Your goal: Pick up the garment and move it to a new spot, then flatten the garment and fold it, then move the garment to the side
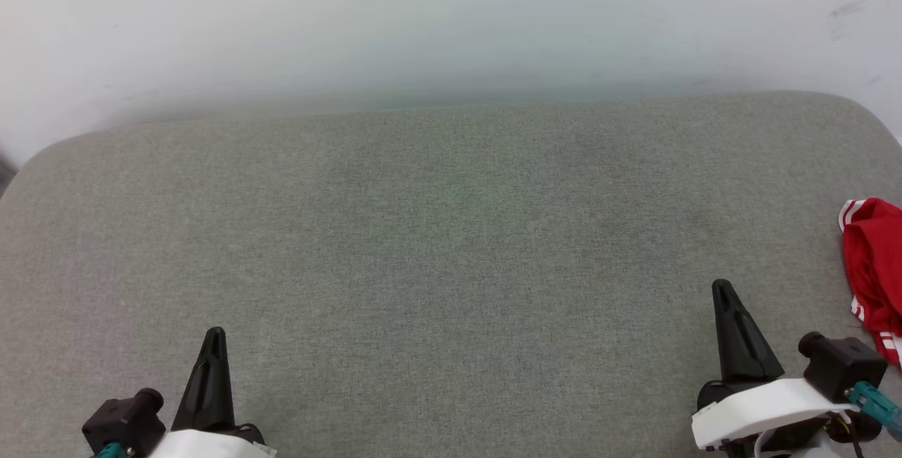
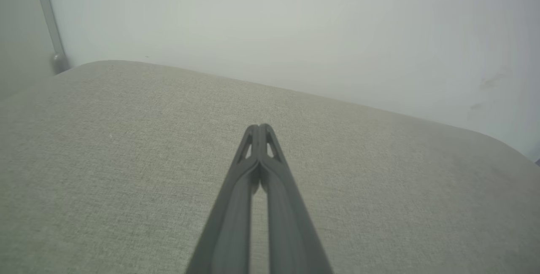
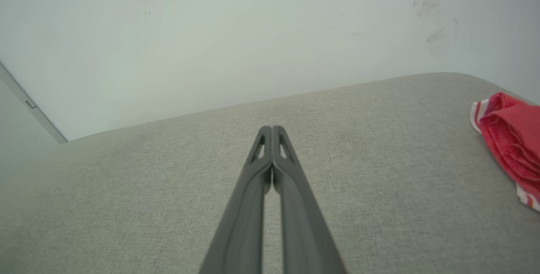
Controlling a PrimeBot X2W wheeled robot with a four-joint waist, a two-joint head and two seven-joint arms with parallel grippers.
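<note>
Red garment (image 1: 874, 261) lies bunched at the far right of the grey upholstered surface (image 1: 451, 246), partly cut off by the head view's border. White-and-red striped trim shows at its top and lower edges. Right gripper (image 1: 720, 285) is nearest, just to the garment's left and not touching it. Left gripper (image 1: 213, 335) sits well apart on the opposite side. Both sets of jaws are clenched tight, with nothing between them.

Risks, as judged:
- A reach made without first parting the jaws would only nudge the cloth.
- The garment sits close to the surface's rounded right edge, so a push from the left could slide it off.
- Pinching one loose fold of the heap may lift it twisted, which would make flattening harder.

Views compared:
- Head view gives the layout of both grippers against the garment.
- Right wrist view, low and side-on, shows the heap's height and draped folds.
- Left wrist view adds a grey vertical strip (image 2: 48, 17) on the wall (image 2: 295, 33) beyond the surface's far corner.
</note>
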